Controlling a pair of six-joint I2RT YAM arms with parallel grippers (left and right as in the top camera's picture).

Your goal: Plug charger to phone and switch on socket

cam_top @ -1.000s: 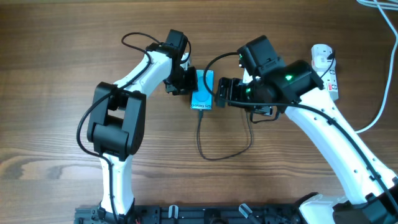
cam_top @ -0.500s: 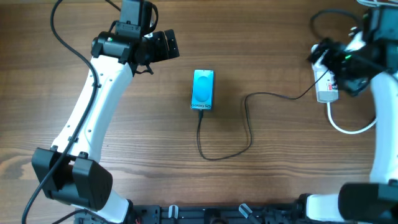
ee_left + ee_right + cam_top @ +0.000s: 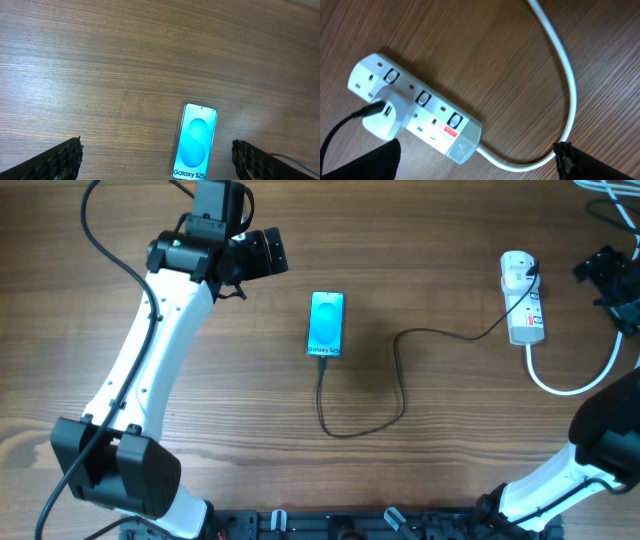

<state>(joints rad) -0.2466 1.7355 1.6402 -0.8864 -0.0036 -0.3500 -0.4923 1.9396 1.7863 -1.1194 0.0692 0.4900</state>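
Note:
The phone (image 3: 326,325) lies flat mid-table with its cyan screen up, and also shows in the left wrist view as the phone (image 3: 196,141). The charger's black cable (image 3: 400,385) meets the phone's lower end, loops, and runs to a white plug (image 3: 520,273) seated in the socket (image 3: 524,308). My left gripper (image 3: 278,254) hovers open up and to the left of the phone, holding nothing. My right gripper (image 3: 604,284) stands open just right of the socket. In the right wrist view the socket (image 3: 420,105) carries the plug (image 3: 384,118), and my right gripper (image 3: 480,165) is empty.
The socket's thick white cord (image 3: 560,388) curves from its lower end toward the right table edge; the same cord (image 3: 565,75) shows in the right wrist view. More white cable (image 3: 610,200) lies at the top right corner. Bare wood surrounds the phone.
Both arms have left the phone. The left gripper opened and drew back up-left. The right arm swung to the socket, then off it toward the right edge.

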